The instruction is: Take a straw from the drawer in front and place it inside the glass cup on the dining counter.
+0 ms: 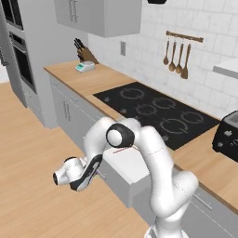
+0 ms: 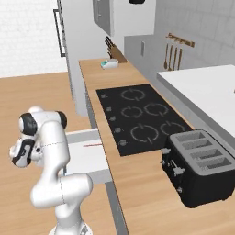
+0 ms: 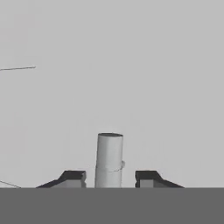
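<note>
Drawer (image 2: 85,153) open, straw (image 2: 92,145) inside, ungrasped. Gripper (image 3: 109,177) spread, straddling handle bar (image 3: 108,159). Risk: fingers snagging bar on withdrawal.

Matt light wood counter (image 1: 93,81), glossy black hob (image 1: 158,111).

Nothing legible is showing in any view. The hob (image 1: 158,113), toaster (image 2: 199,165), small scale (image 1: 84,67) and cabinet fronts are carrying no readable text, labels, brand marks or numbers.
</note>
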Robot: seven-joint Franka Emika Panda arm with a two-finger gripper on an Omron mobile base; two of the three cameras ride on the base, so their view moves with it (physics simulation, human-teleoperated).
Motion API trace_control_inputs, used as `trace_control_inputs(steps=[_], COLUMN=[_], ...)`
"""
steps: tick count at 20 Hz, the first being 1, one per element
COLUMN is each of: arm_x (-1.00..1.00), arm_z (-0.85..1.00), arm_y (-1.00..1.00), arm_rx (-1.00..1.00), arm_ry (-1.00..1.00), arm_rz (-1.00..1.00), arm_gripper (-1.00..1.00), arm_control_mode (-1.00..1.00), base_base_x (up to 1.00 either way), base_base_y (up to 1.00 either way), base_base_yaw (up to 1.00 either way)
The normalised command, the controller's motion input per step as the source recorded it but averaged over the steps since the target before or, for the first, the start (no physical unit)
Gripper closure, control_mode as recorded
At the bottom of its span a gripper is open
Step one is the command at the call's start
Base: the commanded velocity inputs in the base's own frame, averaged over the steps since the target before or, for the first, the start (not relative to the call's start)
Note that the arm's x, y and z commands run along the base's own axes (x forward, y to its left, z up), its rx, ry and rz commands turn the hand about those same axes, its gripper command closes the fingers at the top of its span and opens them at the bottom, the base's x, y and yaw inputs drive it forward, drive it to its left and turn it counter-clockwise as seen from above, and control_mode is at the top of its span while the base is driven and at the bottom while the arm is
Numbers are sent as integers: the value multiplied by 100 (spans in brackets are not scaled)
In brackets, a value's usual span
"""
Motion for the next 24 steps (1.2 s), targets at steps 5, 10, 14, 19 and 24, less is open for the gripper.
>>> trace_control_inputs(steps=[5,10,14,19,24], arm_x=[-43,-38,-28,-1,30], arm_z=[92,100,100,93,23], arm_y=[0,-10,-46,-71,-70], arm_rx=[50,60,53,35,8], arm_ry=[29,31,20,17,16], arm_rz=[0,0,0,-7,-8], arm_gripper=[-100,-100,-100,-100,-100], arm_control_mode=[-100,-100,-100,-100,-100], base_base_x=[0,0,0,0,0], base_base_y=[0,0,0,0,0], base_base_yaw=[0,0,0,0,0])
